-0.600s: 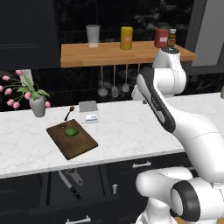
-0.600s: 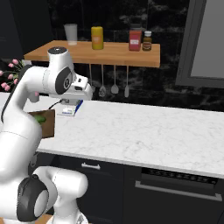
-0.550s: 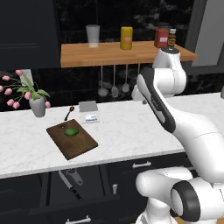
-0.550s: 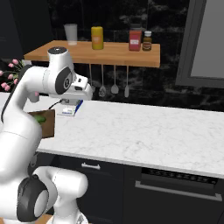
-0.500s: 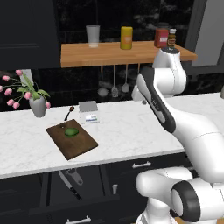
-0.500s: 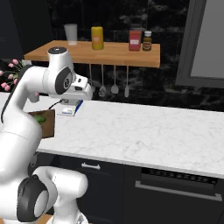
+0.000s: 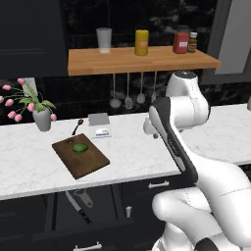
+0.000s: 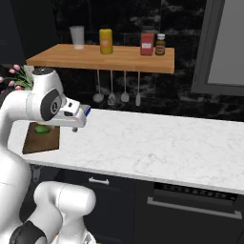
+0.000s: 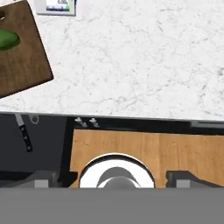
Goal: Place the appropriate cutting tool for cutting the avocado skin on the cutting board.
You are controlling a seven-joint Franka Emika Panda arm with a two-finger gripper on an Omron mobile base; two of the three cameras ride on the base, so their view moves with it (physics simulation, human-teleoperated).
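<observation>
No words can be read on the four shelf jars (image 7: pixel 141 42) or the small scale (image 7: pixel 100 125). One knife (image 7: pixel 78 209) lies in the open drawer (image 7: pixel 59 215) under the counter (a grey peeler (image 7: pixel 84 197) is beside it), and one avocado (image 7: pixel 80 147) sits on the one cutting board (image 7: pixel 81 157). The claw (image 8: pixel 75 128) hangs above the counter; I cannot tell if it is open.

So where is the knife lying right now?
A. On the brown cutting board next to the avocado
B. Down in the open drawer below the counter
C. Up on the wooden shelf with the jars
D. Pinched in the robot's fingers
B: the knife lies in the open drawer under the counter, below the cutting board, which carries just the avocado.
</observation>
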